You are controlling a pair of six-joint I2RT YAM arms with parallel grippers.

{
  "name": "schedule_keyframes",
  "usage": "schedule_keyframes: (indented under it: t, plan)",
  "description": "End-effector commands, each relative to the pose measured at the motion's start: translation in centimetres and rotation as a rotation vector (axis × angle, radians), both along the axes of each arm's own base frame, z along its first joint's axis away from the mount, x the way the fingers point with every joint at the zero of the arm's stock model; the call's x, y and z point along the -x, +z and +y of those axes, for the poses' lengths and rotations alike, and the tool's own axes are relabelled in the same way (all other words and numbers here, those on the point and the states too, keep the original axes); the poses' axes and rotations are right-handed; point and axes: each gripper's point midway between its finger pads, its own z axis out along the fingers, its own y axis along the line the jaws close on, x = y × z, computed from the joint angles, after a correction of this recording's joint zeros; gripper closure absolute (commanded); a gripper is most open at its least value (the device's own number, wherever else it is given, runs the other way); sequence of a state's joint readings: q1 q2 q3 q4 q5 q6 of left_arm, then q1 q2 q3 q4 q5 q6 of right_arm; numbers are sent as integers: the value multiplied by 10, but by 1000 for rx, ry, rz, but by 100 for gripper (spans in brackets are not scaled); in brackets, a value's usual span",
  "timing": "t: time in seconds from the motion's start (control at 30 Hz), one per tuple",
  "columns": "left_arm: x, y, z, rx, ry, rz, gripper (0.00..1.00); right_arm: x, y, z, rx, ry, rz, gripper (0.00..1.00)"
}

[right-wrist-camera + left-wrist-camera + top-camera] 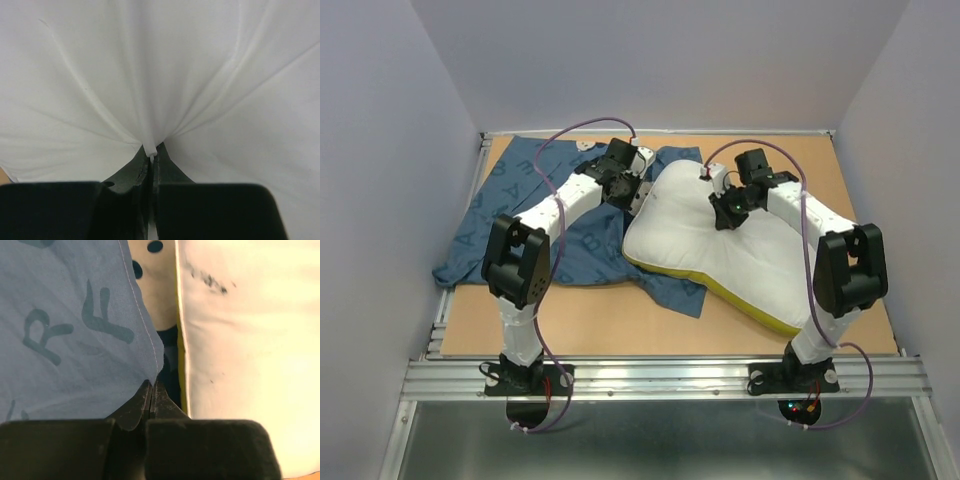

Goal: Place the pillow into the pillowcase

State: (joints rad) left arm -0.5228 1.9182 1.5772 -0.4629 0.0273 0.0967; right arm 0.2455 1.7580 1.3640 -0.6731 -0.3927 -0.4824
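Pillow (720, 255) lies on the right half of your bench (620, 330), its left edge overlapping the pillowcase (510, 200) (blue, spread out at left). Your right end effector (152, 152) pinches a pucker of the pillow's white cover. Your left end effector (152, 386) is closed on the pillowcase hem.

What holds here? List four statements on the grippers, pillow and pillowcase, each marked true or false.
1. The right gripper pinches the plump white rectangular pillow. True.
2. The left gripper hangs open. False: it is shut on the hem of the floppy blue letter-printed pillowcase.
3. The pillow is wholly inside the pillowcase. False: it lies almost wholly uncovered, overlapping part of it.
4. In the top view, the pillowcase spreads mostly left of the pillow. True.
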Motion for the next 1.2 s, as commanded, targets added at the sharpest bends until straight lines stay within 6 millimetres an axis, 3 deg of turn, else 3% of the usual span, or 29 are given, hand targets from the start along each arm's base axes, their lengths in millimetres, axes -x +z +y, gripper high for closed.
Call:
schedule_keyframes:
  t: [0.0, 0.2, 0.47, 0.6, 0.77, 1.0, 1.07, 1.17]
  plan:
    - [8, 28, 5, 59, -9, -27, 100, 13, 37, 2, -34, 87, -143, 99]
    - [15, 36, 5, 147, -83, -7, 100, 62, 43, 7, -70, 289, -159, 99]
    - [67, 47, -5, 244, -300, 27, 100, 64, 43, 3, -7, 363, -195, 100]
    - [73, 50, -3, 247, -302, 28, 100, 85, 50, 20, -54, 461, -207, 99]
    - [72, 64, -8, 276, -317, 9, 100, 120, 34, 31, 6, 620, -184, 99]
    - [75, 64, -8, 284, -319, 13, 100, 121, 29, 28, 92, 729, -189, 99]
    - [80, 65, -11, 298, -349, 19, 100, 113, 28, 28, 106, 727, -186, 100]
    - [88, 65, -10, 297, -385, 18, 100, 85, 36, 35, 126, 691, -201, 100]
